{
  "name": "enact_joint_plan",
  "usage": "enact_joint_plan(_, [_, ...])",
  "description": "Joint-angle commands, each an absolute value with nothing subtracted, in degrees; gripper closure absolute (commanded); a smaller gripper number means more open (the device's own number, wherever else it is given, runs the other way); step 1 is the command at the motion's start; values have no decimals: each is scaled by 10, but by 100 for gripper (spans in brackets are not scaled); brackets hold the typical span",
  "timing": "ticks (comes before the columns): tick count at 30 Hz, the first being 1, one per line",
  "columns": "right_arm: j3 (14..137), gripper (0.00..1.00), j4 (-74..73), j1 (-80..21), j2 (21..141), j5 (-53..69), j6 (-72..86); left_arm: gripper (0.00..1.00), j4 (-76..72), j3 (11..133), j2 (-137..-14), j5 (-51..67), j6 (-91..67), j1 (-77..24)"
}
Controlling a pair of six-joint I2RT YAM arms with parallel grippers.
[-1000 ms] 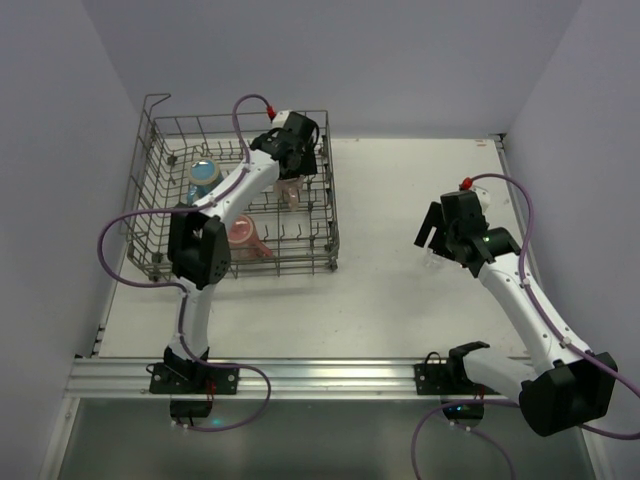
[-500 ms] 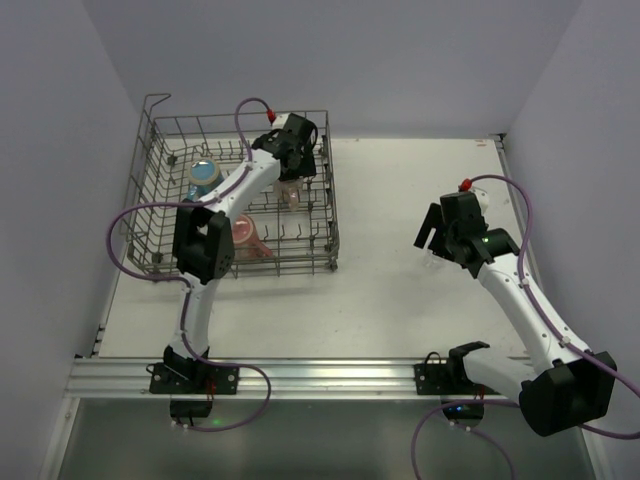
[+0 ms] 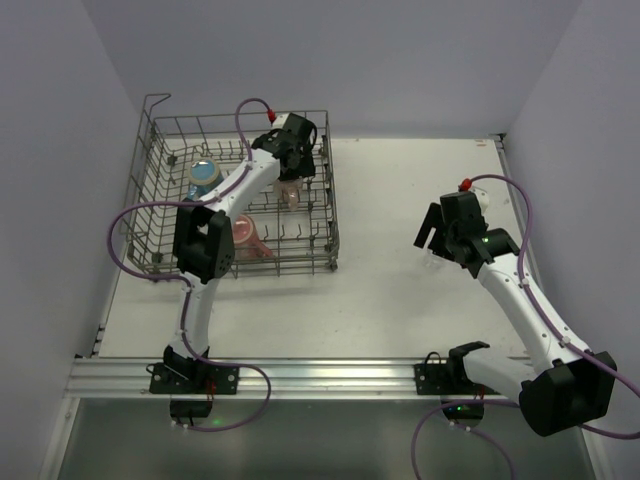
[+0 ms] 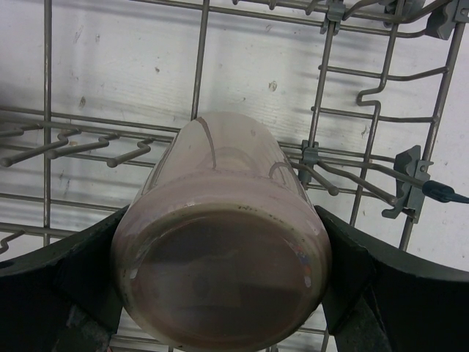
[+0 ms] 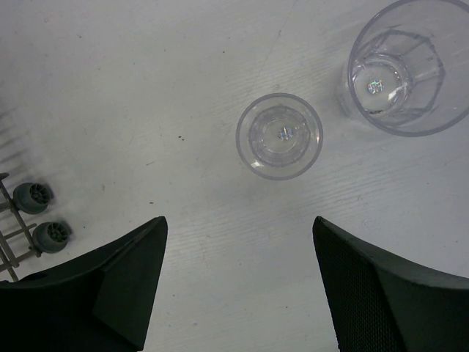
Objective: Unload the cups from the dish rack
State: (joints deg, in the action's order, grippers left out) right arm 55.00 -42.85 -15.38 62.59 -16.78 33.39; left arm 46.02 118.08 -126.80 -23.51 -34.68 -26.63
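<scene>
Change over the last second is small. In the overhead view the left arm's elbow has crept slightly up and right, and since half a second ago the arm has hardly shifted. The right arm has not moved.

Left gripper [image 3: 292, 152]: down inside the dish rack [image 3: 290, 262], near its far right corner. In the wrist view the jaws sit either side of the pale pink cup [image 4: 223, 257]. The cup is upside down among the prongs, base toward the camera and leaning. Both pads appear to touch the cup wall. How firm the grip is cannot be told, and the cup has not left the wires.

Judgement: the reach is over and the grasp is being made or is just made. Next comes a lift clear of the prongs. The lean could let the rim catch on a wire.

Right gripper [image 5: 238, 227]: jaws spread wide and holding nothing. It hangs over the table [image 3: 380, 300], well apart from the rack. Below it stand a small clear glass [image 5: 279, 136] and a larger faceted tumbler [image 5: 407, 66], both upright and already unloaded.

Still in the rack are a translucent red mug [image 3: 247, 237] near the front and a blue-faced cup [image 3: 203, 173] toward the left. By my count three cups remain, including the one now in the jaws.
</scene>
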Motion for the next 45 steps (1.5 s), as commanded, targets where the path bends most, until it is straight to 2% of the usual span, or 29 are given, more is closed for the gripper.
enact_joint_plan(1, [550,18,-418,-156,615,-165,329,32,457,1208,-1273,-228,-335,-259])
enact_joint_plan(3, [551,18,-418,-156,616,-163,329,43,456,1208,-1272,-226,-333,-258])
enact_joint_plan(4, [551,18,-419,-156,616,-161,330,56,455,1208,-1271,-225,-333,-259])
enact_joint_plan(6, [555,18,-422,-156,614,-162,328,72,455,1208,-1267,-222,-331,-259])
enact_joint_plan(7, [556,18,-424,-156,614,-163,328,93,455,1208,-1266,-221,-330,-259])
enact_joint_plan(8, [560,18,-424,-156,615,-163,327,100,456,1208,-1262,-221,-330,-259])
enact_joint_plan(16, [570,18,-431,-156,614,-161,329,100,463,1203,-1235,-230,-323,-259])
enact_joint_plan(32, [583,18,-441,-156,611,-150,337,100,456,1194,-1083,-209,-298,-267])
enact_joint_plan(36, [582,17,-435,-156,602,-129,337,100,441,1157,-1032,-180,-294,-269])
enact_joint_plan(38, [577,16,-422,-156,594,-76,335,100,390,1116,-979,-135,-287,-270])
enact_joint_plan(41, [571,8,-389,-156,580,33,350,100,314,1028,-907,-70,-277,-269])
enact_joint_plan(42, [569,7,-366,-156,578,103,362,100,267,979,-869,-34,-272,-270])
enact_joint_plan(45, [559,7,-311,-156,579,190,390,100,196,902,-811,3,-273,-270])
